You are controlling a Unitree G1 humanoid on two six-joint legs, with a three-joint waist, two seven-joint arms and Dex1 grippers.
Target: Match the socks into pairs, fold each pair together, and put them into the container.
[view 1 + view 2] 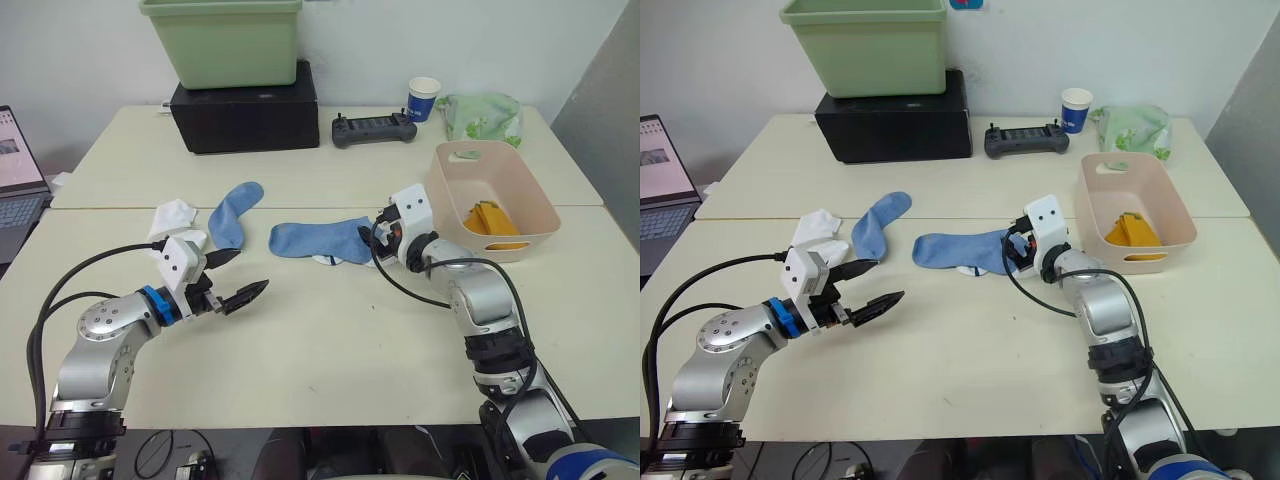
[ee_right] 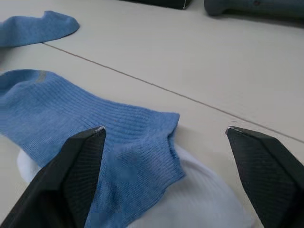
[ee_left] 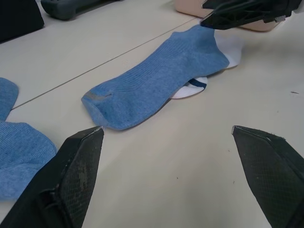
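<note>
Surface: two cream tables (image 1: 330,180) pushed together against a white wall, their seam running across under the socks; a laptop (image 1: 18,165) sits at the far left edge.
White sock, left: crumpled (image 1: 173,218) near the left arm, unmatched; its mate looks to be the one under the blue sock further right.
Left gripper: (image 1: 232,277) hovering low over bare table, fingers spread wide with nothing between them; it points toward the middle blue sock, probably staged to take that sock's toe end.
Blue sock, left: (image 1: 234,211) lying flat just beside the crumpled white one, angled toward the wall, well apart from its partner.
Back row: green bin (image 1: 222,40) on a black box (image 1: 245,115), a black controller (image 1: 373,129), a paper cup (image 1: 424,98) and a green patterned bag (image 1: 482,115), all off to the rear, out of the working area.
Blue sock, middle: (image 1: 315,240) stretched flat, draped over a white sock (image 3: 227,47) that shows beneath its cuff end.
Right gripper: (image 1: 382,238) down at the cuff end of that blue sock, fingers parted and empty, one either side of the cuff in the right wrist view; judged to be lining up a pinch to lift blue off white.
Container: pink tub (image 1: 452,180) at the right, within the right arm's reach; the mustard pair (image 1: 490,220) lies folded inside.
Progress: one pair in, blue and white not yet paired.
</note>
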